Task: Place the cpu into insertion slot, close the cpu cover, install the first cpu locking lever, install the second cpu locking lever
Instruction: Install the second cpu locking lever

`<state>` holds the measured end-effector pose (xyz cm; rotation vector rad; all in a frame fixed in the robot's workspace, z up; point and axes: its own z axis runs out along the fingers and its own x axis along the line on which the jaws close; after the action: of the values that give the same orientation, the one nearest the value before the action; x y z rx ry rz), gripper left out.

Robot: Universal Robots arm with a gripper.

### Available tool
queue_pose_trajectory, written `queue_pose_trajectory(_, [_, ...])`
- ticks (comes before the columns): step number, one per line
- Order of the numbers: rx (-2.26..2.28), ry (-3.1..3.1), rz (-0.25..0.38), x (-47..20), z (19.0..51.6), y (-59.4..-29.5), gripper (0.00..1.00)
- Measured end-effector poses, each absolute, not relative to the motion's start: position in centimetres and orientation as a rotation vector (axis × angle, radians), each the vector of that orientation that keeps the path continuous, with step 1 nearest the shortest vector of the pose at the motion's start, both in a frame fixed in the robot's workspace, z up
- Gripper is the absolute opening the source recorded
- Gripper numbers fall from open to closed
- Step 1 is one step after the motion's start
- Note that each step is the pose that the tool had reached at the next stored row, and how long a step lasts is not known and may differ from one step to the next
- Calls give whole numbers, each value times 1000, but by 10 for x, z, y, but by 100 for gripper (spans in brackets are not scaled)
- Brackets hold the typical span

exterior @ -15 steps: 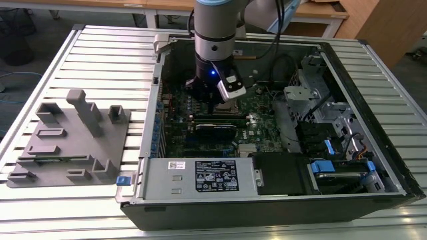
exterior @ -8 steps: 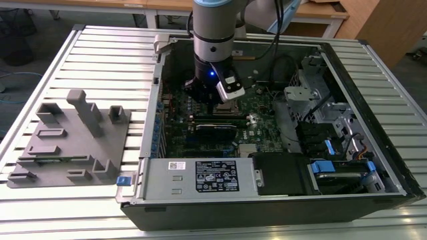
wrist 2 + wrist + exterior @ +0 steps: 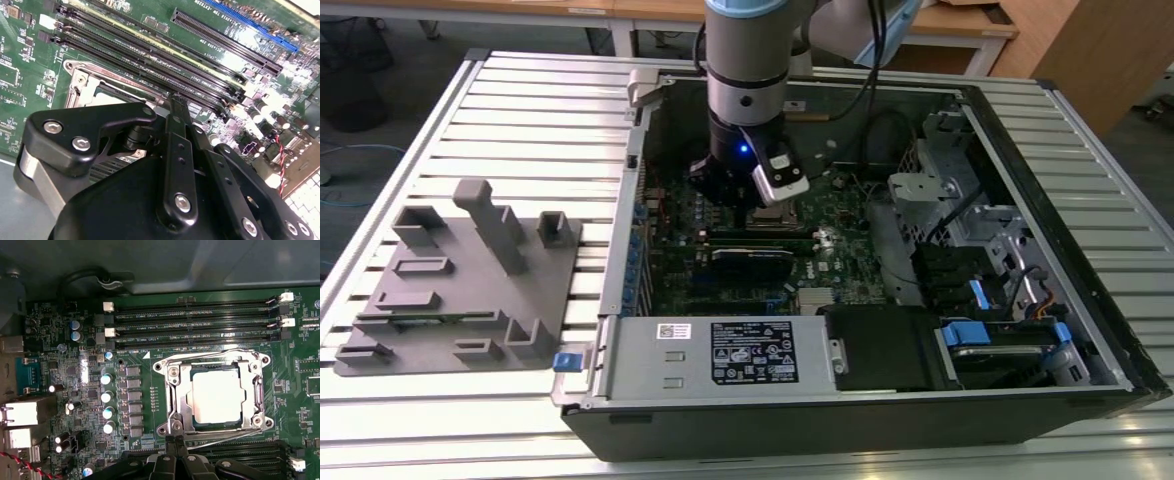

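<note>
The small flat square silvery-topped cpu (image 3: pixel 216 396) already sits in the square metal-rimmed insertion slot (image 3: pixel 175 371) on the green circuit board (image 3: pixel 150 405), and the thin silvery windowed cpu cover (image 3: pixel 248 392) appears folded down over it, so by my judgement the work stands at the locking levers. The black pincer (image 3: pixel 175 440) hovers at the slot's edge, fingers drawn together on or just beside a thin wire lever (image 3: pixel 220 439); whether it truly grips the wire is hard to make out. In the second wrist view the pincer (image 3: pixel 176 100) hides most of the slot, and in the exterior view the arm (image 3: pixel 747 90) covers part of it.
</note>
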<state>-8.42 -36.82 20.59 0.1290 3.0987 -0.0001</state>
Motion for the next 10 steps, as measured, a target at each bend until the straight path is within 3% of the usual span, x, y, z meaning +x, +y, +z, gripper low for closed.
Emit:
queue_pose_trajectory(7, [129,3099,11,-84,205,-368,11])
queue_pose_trajectory(10, [130,3100,59,-84,205,-368,11])
